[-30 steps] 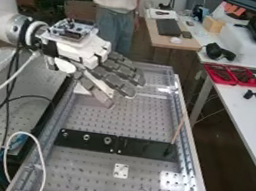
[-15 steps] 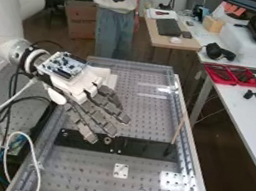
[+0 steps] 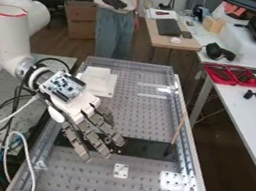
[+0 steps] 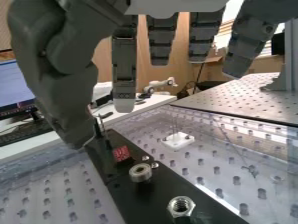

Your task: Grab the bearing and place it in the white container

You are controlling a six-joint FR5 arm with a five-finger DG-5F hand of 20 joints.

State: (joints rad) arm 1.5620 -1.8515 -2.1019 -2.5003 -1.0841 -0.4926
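1. Bearing [image 4: 140, 172]: a round metal ring on the long, smooth black strip [image 3: 147, 149], near a hexagonal nut [image 4: 180, 205].
2. Hand [image 3: 74, 108]: dark grey and segmented, above the strip, fingers extended and open.
3. White container [image 3: 96, 79]: squarish, on the perforated, glossy bench [image 3: 88, 182].
4. Room: white side table [image 3: 243, 111] bearing red trays [image 3: 220, 79]; brown cardboard box [image 3: 80, 21] on the floor.
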